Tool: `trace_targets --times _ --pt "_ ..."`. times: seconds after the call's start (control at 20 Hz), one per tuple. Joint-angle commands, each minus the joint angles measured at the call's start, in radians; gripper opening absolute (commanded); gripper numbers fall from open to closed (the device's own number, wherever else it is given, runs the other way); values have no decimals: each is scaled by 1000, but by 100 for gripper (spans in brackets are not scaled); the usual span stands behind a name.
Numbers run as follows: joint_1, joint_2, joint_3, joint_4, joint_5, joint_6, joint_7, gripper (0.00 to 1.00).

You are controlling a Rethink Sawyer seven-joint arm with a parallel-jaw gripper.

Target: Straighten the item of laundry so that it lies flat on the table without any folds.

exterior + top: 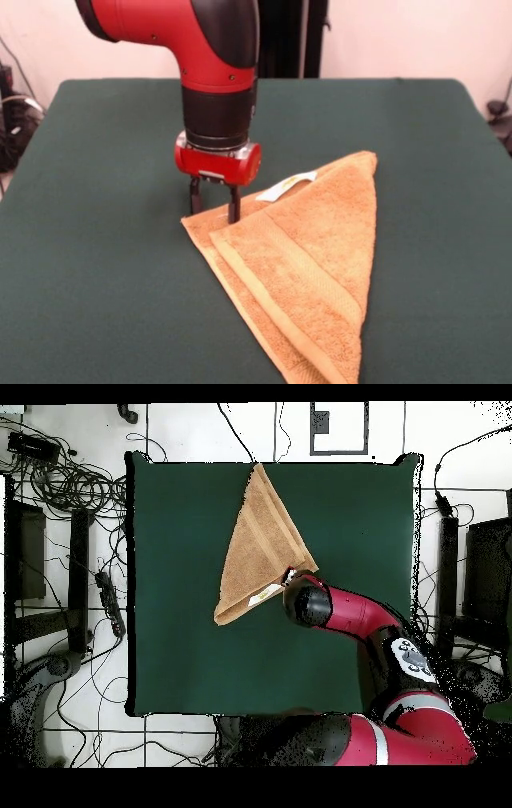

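The tan-orange towel [308, 264] lies on the dark green table [96, 240], folded over into a triangle of two layers. Its woven bands run along the left edge, and its white tag [286, 186] sticks out at the far edge. My gripper [214, 214] points straight down at the towel's left corner. Its fingers are apart, with green table showing between them. One fingertip [234, 216] is over the towel, the other at its edge. In the overhead view the towel [260, 544] lies in the table's [180, 644] upper middle, and my wrist [305, 602] hides the gripper.
The towel's long point [258, 468] reaches the table edge farthest from the robot. Cables [70, 479] and dark equipment lie on the floor to the table's sides. My arm [375, 629] reaches in over the table's right part in the overhead view.
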Motion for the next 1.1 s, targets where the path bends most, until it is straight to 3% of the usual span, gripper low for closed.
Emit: trace_targets --times 0.05,0.15,0.2,0.85,1.1 --pt "25 127 154 -23 22 69 70 100" --pt "22 127 157 -25 17 76 58 100" --pt "25 127 154 -27 20 89 58 0" --pt "57 113 111 -21 20 47 96 0" --pt "117 -15 -23 124 35 27 201 0"
